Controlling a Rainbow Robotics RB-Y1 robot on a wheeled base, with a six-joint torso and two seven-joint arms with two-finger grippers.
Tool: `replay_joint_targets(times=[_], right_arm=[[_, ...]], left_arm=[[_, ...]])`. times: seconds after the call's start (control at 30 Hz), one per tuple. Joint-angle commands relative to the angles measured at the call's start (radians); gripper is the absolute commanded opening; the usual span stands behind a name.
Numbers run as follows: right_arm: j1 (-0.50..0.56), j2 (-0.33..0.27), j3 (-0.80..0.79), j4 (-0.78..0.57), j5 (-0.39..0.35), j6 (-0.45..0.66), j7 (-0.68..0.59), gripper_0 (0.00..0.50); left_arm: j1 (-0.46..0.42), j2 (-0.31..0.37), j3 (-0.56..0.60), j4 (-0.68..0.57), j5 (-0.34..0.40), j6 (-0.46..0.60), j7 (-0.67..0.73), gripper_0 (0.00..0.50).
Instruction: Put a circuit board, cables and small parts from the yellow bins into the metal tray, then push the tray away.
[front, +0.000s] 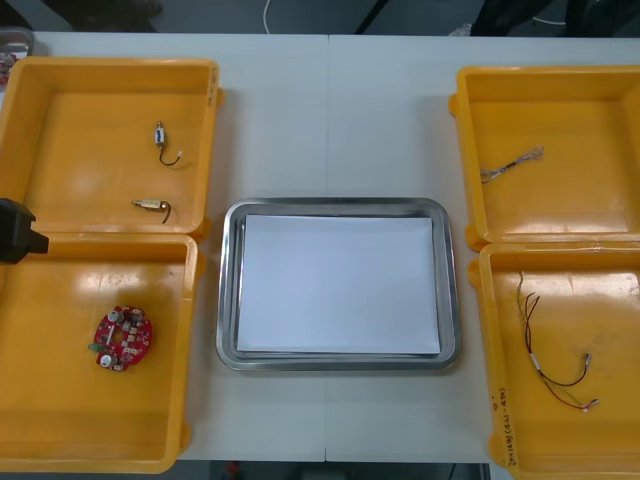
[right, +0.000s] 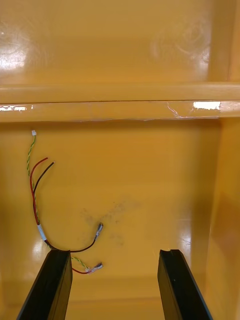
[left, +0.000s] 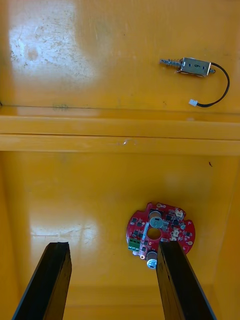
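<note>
Just hovering with left hand (left: 112, 245) spread wide over the red circuit board (left: 159, 234), right hand (right: 115, 252) likewise spread above cables (right: 35, 205) in a yellow bin (right: 150, 175).

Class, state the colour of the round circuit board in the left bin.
The circuit board is red; clearest in the left wrist view.

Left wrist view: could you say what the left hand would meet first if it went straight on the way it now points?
The left hand would probably meet the yellow bin's bare floor first; the round red circuit board lies just beside that line and might get clipped. Depth is unclear.
</note>
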Motion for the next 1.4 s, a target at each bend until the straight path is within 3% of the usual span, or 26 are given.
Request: replay_joint_targets(times=[0.03, 1.4], right_arm=[[0.017, -0.003, -0.022, -0.025, 0.007, 0.003, -0.026, 0.5], [0.017, -0.003, -0.022, -0.025, 0.007, 0.003, -0.026, 0.5]], left_arm=[[0.014, -0.008, -0.01, -0.032, 0.006, 0.006, -0.092, 0.5], [0.014, -0.008, -0.01, -0.032, 0.006, 0.006, -0.092, 0.5]])
